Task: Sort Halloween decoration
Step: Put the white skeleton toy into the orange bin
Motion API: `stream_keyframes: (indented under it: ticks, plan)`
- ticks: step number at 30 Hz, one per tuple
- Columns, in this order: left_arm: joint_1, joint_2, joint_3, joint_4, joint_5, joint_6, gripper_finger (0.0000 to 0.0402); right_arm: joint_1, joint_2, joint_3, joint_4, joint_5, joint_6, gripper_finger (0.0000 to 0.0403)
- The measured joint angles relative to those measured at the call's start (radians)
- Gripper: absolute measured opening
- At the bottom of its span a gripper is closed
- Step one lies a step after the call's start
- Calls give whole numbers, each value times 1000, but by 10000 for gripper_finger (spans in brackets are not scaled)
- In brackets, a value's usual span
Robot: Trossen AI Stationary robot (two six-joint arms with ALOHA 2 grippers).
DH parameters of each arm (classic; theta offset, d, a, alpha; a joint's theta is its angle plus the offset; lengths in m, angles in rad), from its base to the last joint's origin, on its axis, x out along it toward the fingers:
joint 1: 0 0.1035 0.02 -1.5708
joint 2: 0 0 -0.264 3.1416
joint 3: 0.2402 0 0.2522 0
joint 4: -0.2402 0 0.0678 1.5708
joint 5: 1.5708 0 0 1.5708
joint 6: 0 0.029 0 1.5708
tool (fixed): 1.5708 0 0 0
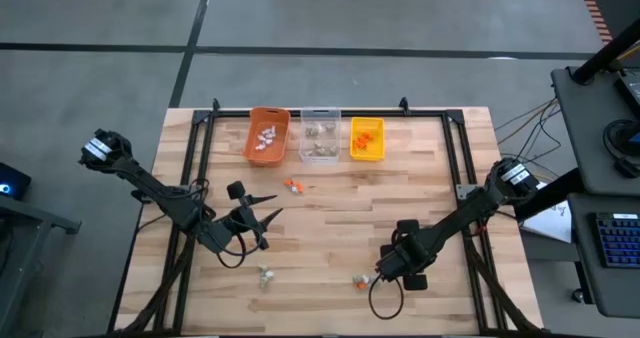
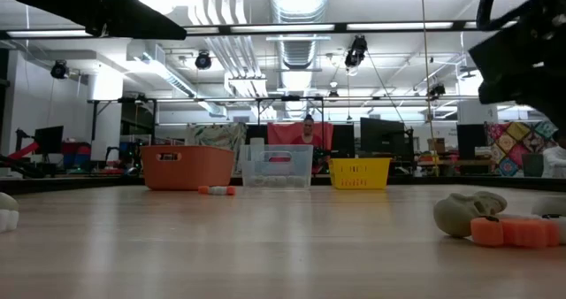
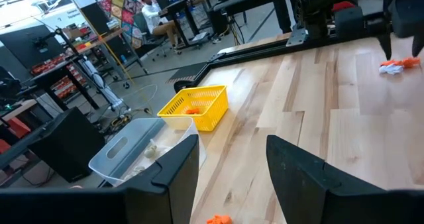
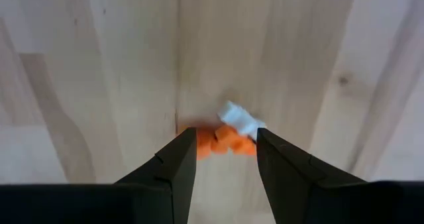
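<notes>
While bins already held some trinkets | loose pieces (image 1: 292, 185) remained on worktop (image 1: 330, 228) | right pincer (image 4: 225, 159) spread, straddling orange trinket (image 4: 222, 142), ungrasped | left pincer (image 3: 232, 168) released

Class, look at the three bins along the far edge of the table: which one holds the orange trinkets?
The yellow bin, rightmost in the row seen from above. The orange bin holds white pieces; the clear bin between them holds grey-tan ones.

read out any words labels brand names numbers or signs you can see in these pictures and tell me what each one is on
None can be read.
Orange bin: a pale mark on its front wall in the low view, too small and blurred to read.
Clear bin and yellow bin: no lettering shows.
Room behind the table: screens and hanging cloths, nothing legible.
</notes>
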Motion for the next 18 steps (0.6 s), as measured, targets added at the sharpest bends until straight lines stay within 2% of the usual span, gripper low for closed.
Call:
stream_keyframes:
  ticks: [9, 18]
  plan:
    - [0, 0, 0, 0, 0, -8, 159, -4, 0, -98, 107, 1, -9, 146]
    - [0, 0, 0, 0, 0, -19, 159, -38, -1, -133, 157, 17, 2, 146]
